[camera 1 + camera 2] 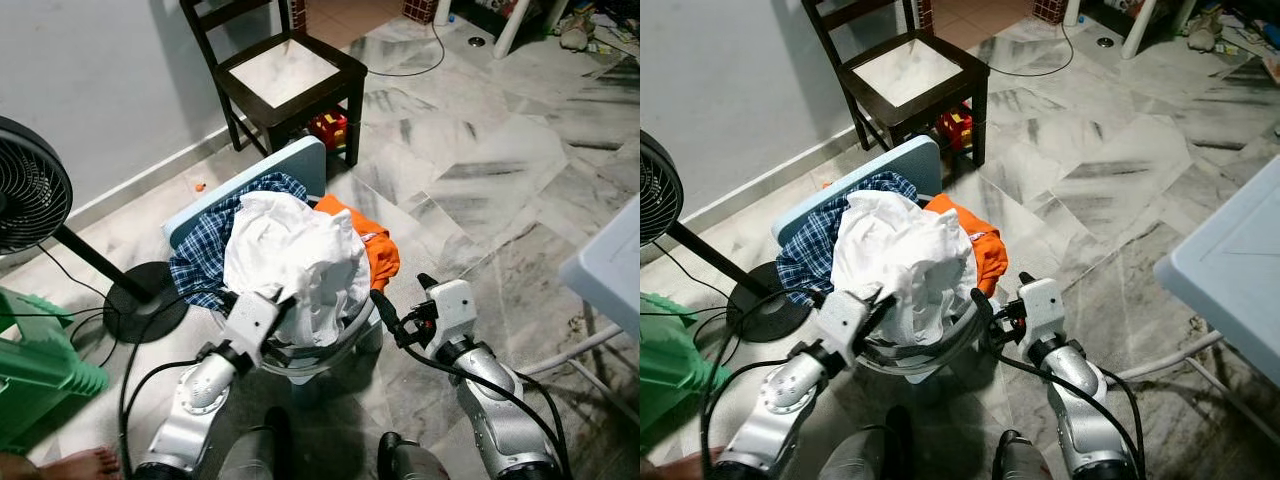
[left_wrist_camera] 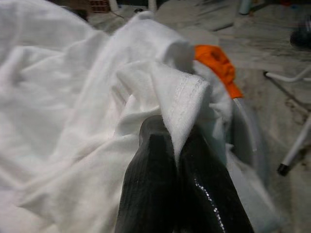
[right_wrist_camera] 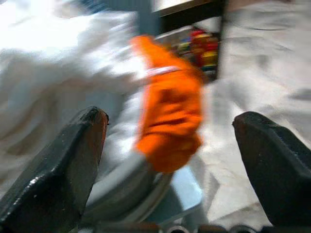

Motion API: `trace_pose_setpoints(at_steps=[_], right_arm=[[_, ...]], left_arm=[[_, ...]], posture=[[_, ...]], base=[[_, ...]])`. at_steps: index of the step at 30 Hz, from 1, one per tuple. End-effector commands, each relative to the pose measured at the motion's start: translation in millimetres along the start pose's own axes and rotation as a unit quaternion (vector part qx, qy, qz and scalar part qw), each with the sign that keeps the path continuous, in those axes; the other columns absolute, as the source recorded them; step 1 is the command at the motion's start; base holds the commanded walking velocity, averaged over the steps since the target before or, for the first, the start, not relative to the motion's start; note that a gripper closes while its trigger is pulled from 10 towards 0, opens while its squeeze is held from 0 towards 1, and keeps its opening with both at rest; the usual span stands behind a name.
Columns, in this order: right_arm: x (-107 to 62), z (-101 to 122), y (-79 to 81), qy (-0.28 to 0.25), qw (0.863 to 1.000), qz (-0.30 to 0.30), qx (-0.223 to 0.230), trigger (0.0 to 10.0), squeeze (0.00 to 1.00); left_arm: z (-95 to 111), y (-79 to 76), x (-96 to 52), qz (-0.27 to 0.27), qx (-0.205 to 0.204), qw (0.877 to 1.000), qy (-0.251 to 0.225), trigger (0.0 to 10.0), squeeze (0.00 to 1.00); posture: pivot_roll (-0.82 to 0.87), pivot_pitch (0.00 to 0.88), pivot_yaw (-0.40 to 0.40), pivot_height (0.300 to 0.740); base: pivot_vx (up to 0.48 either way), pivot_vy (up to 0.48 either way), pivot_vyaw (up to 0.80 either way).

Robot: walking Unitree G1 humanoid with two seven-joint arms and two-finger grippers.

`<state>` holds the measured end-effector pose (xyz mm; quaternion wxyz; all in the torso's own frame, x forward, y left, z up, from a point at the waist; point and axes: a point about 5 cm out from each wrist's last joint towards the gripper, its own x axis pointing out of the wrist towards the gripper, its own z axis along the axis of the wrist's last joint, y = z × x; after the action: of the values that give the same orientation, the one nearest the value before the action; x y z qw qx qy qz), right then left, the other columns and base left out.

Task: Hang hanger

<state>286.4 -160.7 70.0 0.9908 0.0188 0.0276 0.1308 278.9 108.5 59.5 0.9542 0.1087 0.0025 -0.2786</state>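
Note:
A white garment lies heaped on top of a laundry basket just in front of me. My left gripper is at its near edge, shut on a hemmed fold of the white garment. A blue plaid shirt lies under it on the left, and an orange garment hangs over the basket's right rim. My right gripper stands open beside that rim, and the orange garment shows between its fingers, untouched.
A light blue panel leans behind the basket. A dark wooden chair stands beyond it with a red toy underneath. A fan and a green object are at the left, a white table at the right, and a person's foot at the bottom left.

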Motion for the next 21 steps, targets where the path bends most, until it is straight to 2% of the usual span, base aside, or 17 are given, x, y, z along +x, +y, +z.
trace_pose_setpoints(at_steps=[1,5,6,7,12,17,21], right_arm=[[-11.2,-6,-14.6,-0.009,0.995,-0.085,0.058,10.0,0.0],[-24.0,-20,-26.8,0.008,0.983,-0.169,0.067,10.0,0.0],[-24.0,-20,-26.8,0.008,0.983,-0.169,0.067,10.0,0.0],[-29.2,-27,-28.4,0.015,0.98,-0.185,0.078,10.0,0.0],[-33.5,-41,-22.7,0.032,0.977,-0.191,0.085,10.0,0.0],[-26.3,-43,-18.0,0.029,0.975,-0.194,0.101,10.0,0.0],[-22.6,-44,-16.6,0.028,0.976,-0.19,0.104,10.0,0.0]], left_arm=[[-7,-7.0,1.4,-0.017,-0.004,1.0,0.012,10.0,0.0],[-10,-10.6,9.6,-0.026,-0.012,0.999,0.022,10.0,0.0],[-10,-10.6,9.6,-0.026,-0.012,0.999,0.022,10.0,0.0],[-17,-13.0,12.1,-0.027,-0.02,0.999,0.041,10.0,0.0],[-38,-24.3,12.0,-0.035,0.003,0.994,0.099,10.0,0.0],[-43,-29.5,13.6,-0.046,-0.012,0.993,0.112,10.0,0.0],[-43,-25.0,16.3,-0.035,-0.029,0.992,0.114,10.0,0.0]], posture=[[-0.12,0.167,0.064,0.74],[-0.15,0.143,0.058,0.74],[-0.15,0.143,0.058,0.74],[-0.16,0.126,0.056,0.74],[-0.19,0.092,0.067,0.74],[-0.19,0.048,0.084,0.74],[-0.19,0.026,0.084,0.74]], base=[[0.0,0.0,0.0],[0.0,0.0,0.0],[0.0,0.0,0.0],[0.0,0.0,0.0],[0.0,0.0,0.0],[0.0,0.0,0.0],[0.0,0.0,0.0]])
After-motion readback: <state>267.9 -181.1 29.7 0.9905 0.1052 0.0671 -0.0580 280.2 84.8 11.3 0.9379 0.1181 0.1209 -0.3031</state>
